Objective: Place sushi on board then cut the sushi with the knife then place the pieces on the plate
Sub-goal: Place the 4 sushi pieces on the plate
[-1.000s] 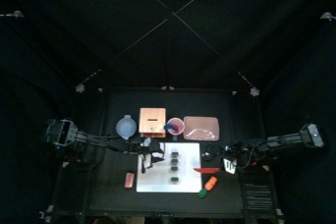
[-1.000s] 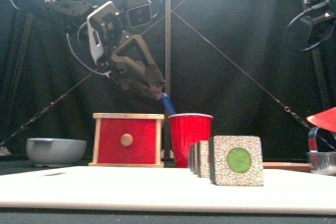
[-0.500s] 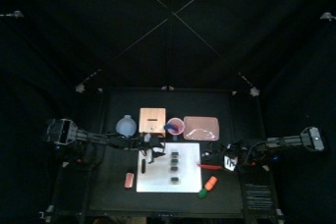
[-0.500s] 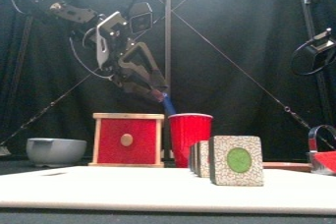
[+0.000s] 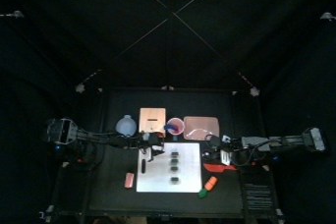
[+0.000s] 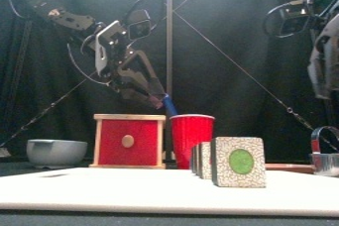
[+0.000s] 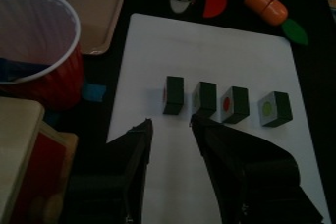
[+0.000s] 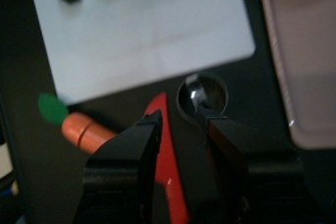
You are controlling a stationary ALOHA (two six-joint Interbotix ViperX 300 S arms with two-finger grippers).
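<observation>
Several dark green sushi pieces (image 5: 171,161) (image 6: 233,161) (image 7: 221,100) stand apart in a row on the white cutting board (image 5: 184,177) (image 7: 197,51). My left gripper (image 5: 149,149) (image 7: 174,125) hovers over the board's left part, near the red cup (image 5: 175,125) (image 6: 192,141). Its jaws are a little apart and empty. The blue knife (image 6: 169,101) stands in the cup. My right gripper (image 5: 219,157) (image 8: 178,120) is open just right of the board. The red knife (image 5: 214,168) (image 8: 161,164) lies under it, between the jaws. The pink plate (image 5: 199,127) (image 8: 305,51) sits behind.
A wooden box (image 5: 152,120) (image 6: 129,141) and a blue-grey bowl (image 5: 126,125) (image 6: 56,152) stand at the back left. The metal cutter (image 8: 203,95) (image 6: 326,157) lies by the right gripper. Orange and green toy foods (image 5: 206,187) (image 8: 82,130) lie near the board's front right corner.
The right gripper has opened and let go of the red knife, and has moved left toward the board. The left arm has barely moved.
</observation>
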